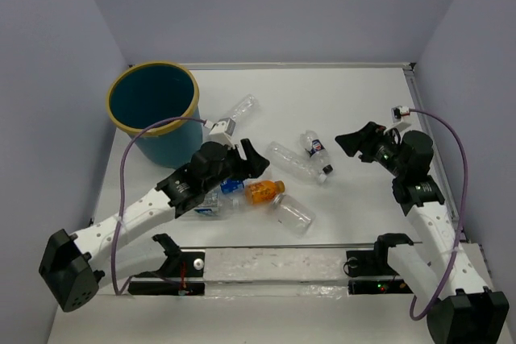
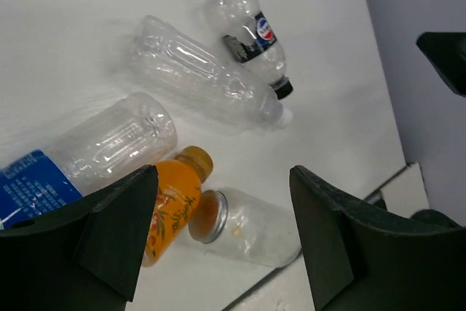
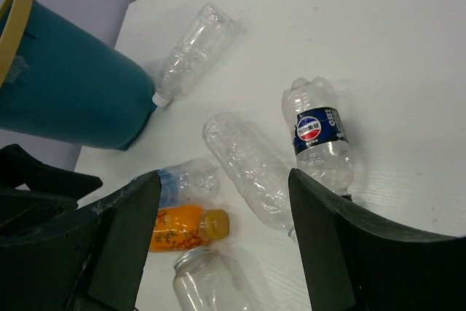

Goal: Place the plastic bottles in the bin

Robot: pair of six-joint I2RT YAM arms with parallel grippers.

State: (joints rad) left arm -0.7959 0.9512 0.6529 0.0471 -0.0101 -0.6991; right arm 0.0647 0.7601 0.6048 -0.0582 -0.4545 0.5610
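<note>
picking step: left claw [image 2: 222, 194] spread, empty above the orange drink bottle [image 2: 175, 205]; next move past it to the clear bottles mid-table, pinch one, carry to the teal bin [image 1: 159, 149]. right claw [image 3: 222, 180] spread, empty.

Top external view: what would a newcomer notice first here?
The teal bin with its yellow rim, at the far left of the table, stands out most. Next is the bottle of orange liquid among clear bottles strewn mid-table, with the left gripper open over it.

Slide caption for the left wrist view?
Fingers apart over an orange bottle among clear bottles lying on the table.
</note>
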